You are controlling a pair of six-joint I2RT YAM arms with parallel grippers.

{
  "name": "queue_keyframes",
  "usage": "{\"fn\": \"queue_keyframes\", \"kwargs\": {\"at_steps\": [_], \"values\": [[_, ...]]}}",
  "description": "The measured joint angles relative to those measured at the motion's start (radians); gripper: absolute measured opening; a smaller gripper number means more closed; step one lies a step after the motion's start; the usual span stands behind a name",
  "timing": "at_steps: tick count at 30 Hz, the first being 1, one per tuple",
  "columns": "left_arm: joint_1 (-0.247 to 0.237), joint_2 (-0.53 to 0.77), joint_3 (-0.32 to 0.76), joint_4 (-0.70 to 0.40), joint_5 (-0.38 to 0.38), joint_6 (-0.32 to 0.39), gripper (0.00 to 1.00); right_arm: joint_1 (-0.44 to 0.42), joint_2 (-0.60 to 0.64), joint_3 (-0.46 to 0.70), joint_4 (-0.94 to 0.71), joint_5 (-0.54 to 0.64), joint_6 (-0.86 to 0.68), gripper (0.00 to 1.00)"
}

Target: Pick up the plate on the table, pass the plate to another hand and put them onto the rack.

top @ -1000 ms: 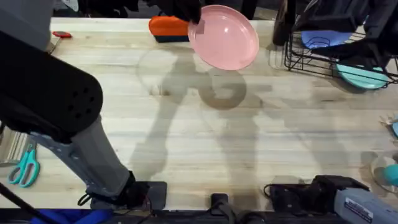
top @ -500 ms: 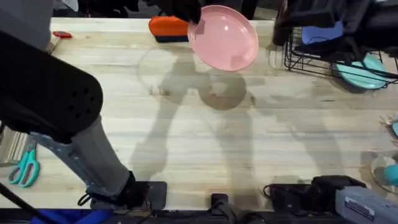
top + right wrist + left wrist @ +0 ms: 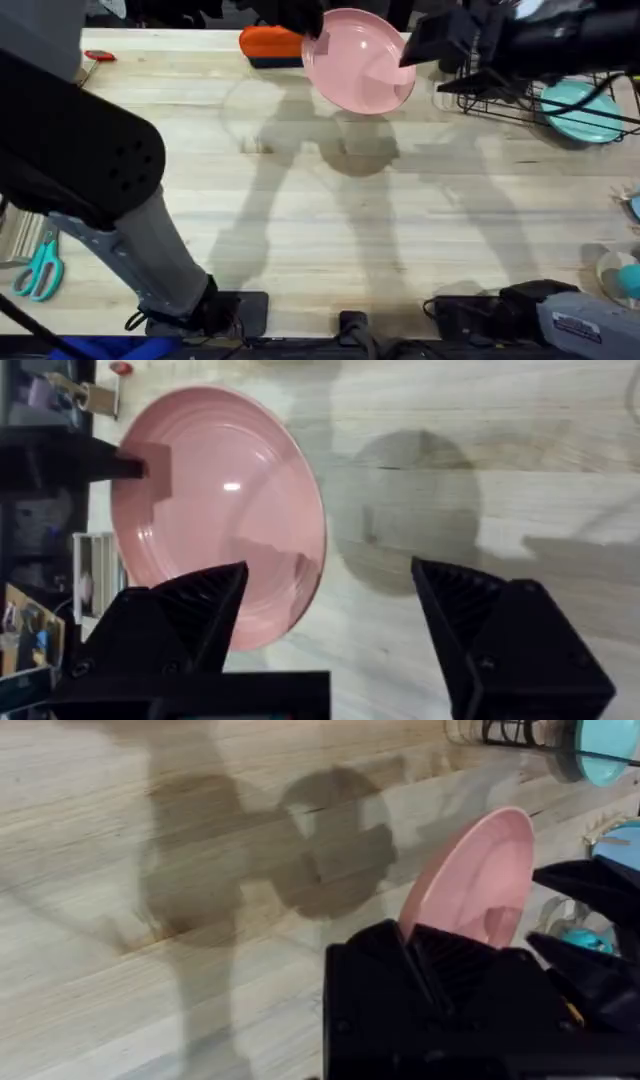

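A: What's at the left?

B: Teal-handled scissors [image 3: 40, 268] lie at the left edge of the light-wood surface [image 3: 300, 220]. At the far edge sits an orange-and-dark block [image 3: 268, 45].

A: And the plate?

B: The round pink plate w/ raised rim [image 3: 359, 60] is up off the surface, tilted, its shadow below. The left gripper [image 3: 425, 945] has its black fingers clamped on the plate's rim.

A: The right side?

B: The right gripper [image 3: 325, 585] is next to the plate, fingers spread wide, the rim lying between them, not touching. Farther right: the black wire rack [image 3: 500, 95] w/ a teal plate [image 3: 580, 110] in it.
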Motion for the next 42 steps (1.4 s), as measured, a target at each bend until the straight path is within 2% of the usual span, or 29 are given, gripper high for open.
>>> {"fn": "queue_keyframes", "kwargs": {"at_steps": [5, 14, 21, 36, 42], "values": [[0.000, 0.000, 0.000, 0.000, 0.000, 0.000, 0.041, 0.036, 0.053, 0.000, 0.036, 0.010, 0.000, 0.989], [0.000, 0.000, 0.000, 0.000, 0.000, 0.000, 0.041, 0.059, 0.105, 0.000, 0.054, 0.018, 0.000, 0.856], [0.000, 0.000, 0.000, 0.000, 0.000, 0.000, 0.041, 0.059, 0.105, 0.000, 0.054, 0.020, 0.000, 0.645], [0.000, 0.000, 0.000, 0.000, 0.000, 0.000, 0.041, 0.059, 0.105, 0.000, 0.049, 0.020, 0.000, 0.343], [-0.001, 0.000, 0.000, 0.000, 0.002, 0.001, 0.041, 0.059, 0.103, 0.000, 0.050, 0.017, 0.000, 0.086]]}}
